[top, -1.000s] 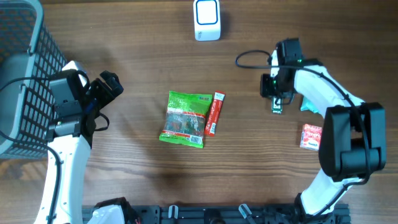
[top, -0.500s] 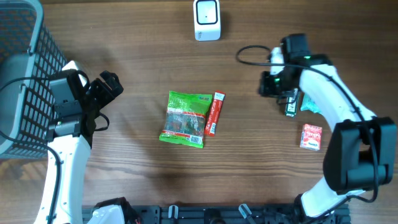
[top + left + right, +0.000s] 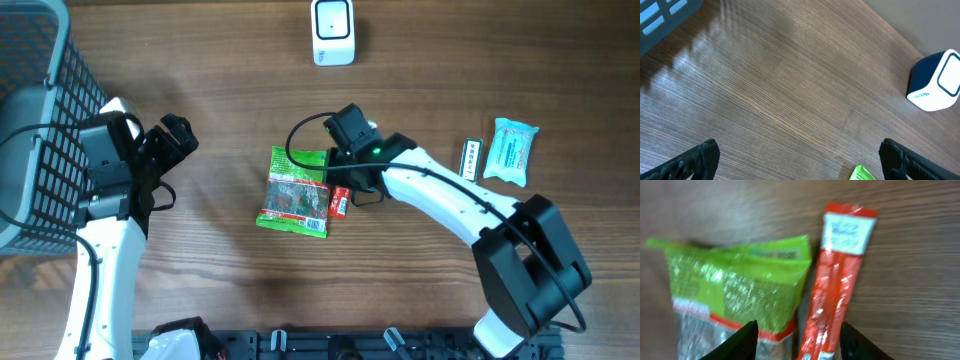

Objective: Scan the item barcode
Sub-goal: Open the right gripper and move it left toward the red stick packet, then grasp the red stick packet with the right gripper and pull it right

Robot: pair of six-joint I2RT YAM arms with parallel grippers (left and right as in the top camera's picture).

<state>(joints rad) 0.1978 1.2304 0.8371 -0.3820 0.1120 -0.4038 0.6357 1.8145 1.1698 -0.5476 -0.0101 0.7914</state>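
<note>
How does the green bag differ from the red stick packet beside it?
The green bag is wide and crinkled; the red stick packet is long and narrow. The green bag carries a red band; the red stick packet has a white label at one end. Both lie flat, side by side, on the table.

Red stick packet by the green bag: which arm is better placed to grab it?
Probably right. The right gripper hangs over the red stick packet, jaws open astride it; the left gripper sits off by the basket.
</note>
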